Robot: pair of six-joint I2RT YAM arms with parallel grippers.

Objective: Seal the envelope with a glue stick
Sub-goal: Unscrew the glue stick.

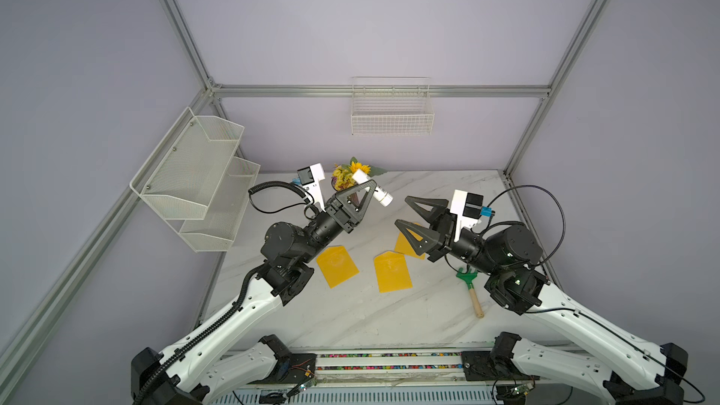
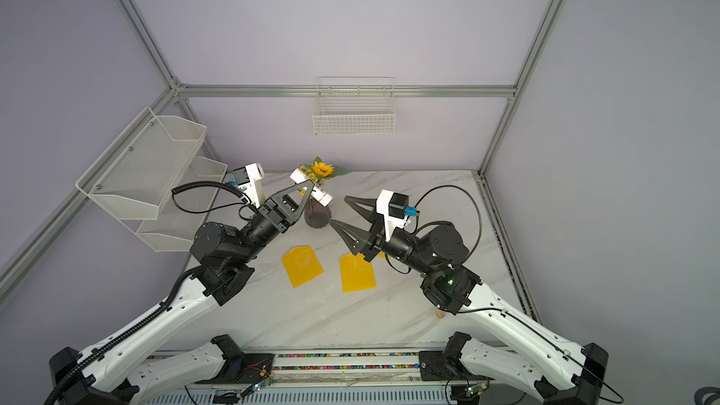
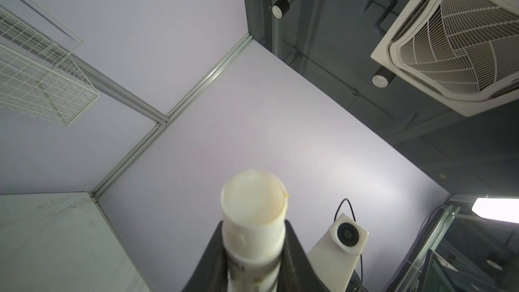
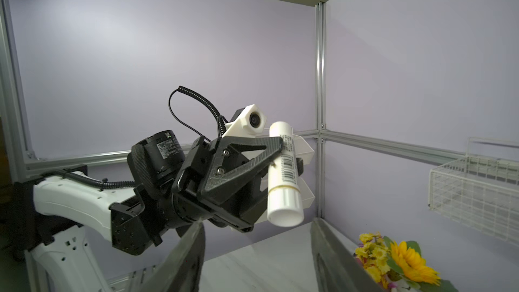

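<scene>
Pale lilac walls (image 1: 350,33) close three sides, joined by aluminium frame (image 1: 382,91) bars. A white wire basket (image 1: 391,120) hangs on the back wall, and a two-tier mesh rack (image 1: 195,173) on the left one. The worktop (image 1: 350,317) is white with grey marble veins. Overhead, a dark ceiling carries a vent (image 3: 455,46) and round spotlights (image 3: 280,7).

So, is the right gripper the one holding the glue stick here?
No, the glue stick is clamped in the left gripper, raised above the table, while the right gripper stands open and empty.
</scene>
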